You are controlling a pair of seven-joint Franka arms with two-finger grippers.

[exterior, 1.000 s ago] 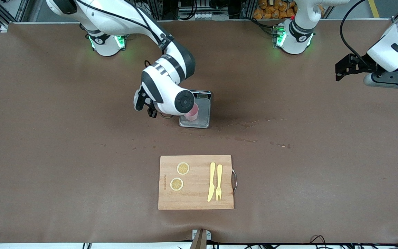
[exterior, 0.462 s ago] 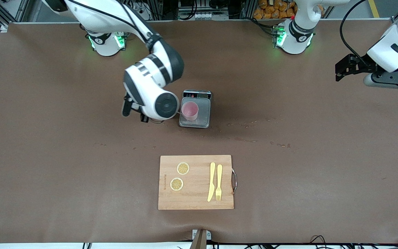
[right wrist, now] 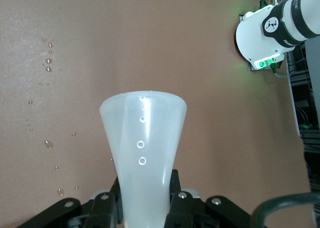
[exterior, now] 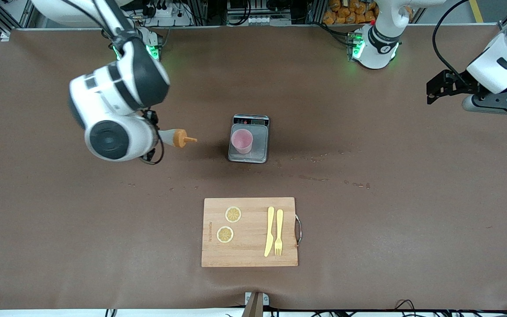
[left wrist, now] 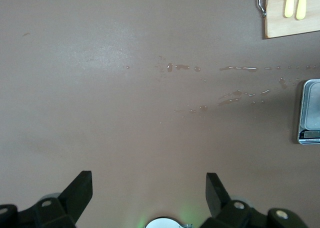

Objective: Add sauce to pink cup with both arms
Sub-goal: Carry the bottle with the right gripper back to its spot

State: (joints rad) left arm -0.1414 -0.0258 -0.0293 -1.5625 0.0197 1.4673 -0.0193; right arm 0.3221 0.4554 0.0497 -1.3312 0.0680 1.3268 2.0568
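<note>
- I had the sauce [exterior: 175, 137] bottle clamped in the right gripper [exterior: 154, 136], lying roughly level in the air over bare table toward the right arm's end, its orange nozzle aimed at the scale; in the right wrist view the whitish body [right wrist: 142, 153] stood squeezed between the two black fingers [right wrist: 177, 195].
- A second earlier that same wrist had hung right over the cup and hid most of it; half a second earlier it was just beside the scale; by this moment it had swung well clear toward its own base.
- The pink cup [exterior: 241, 141] stood upright on the grey scale [exterior: 260, 154], fully in sight and in the same spot as before.
- The left gripper [exterior: 438, 86] waited in the air over the left arm's end of the table, its fingers [left wrist: 80, 188] spread wide with nothing between them; I saw no change in it from the earlier frames.
- Droplets [exterior: 319, 156] spotted the brown table [exterior: 390, 220] beside the scale.
- Nearer the front camera, the cutting board [exterior: 249, 253] carried two lemon slices [exterior: 233, 214], a yellow knife [exterior: 270, 231] and a yellow fork [exterior: 279, 232], all unmoved.
</note>
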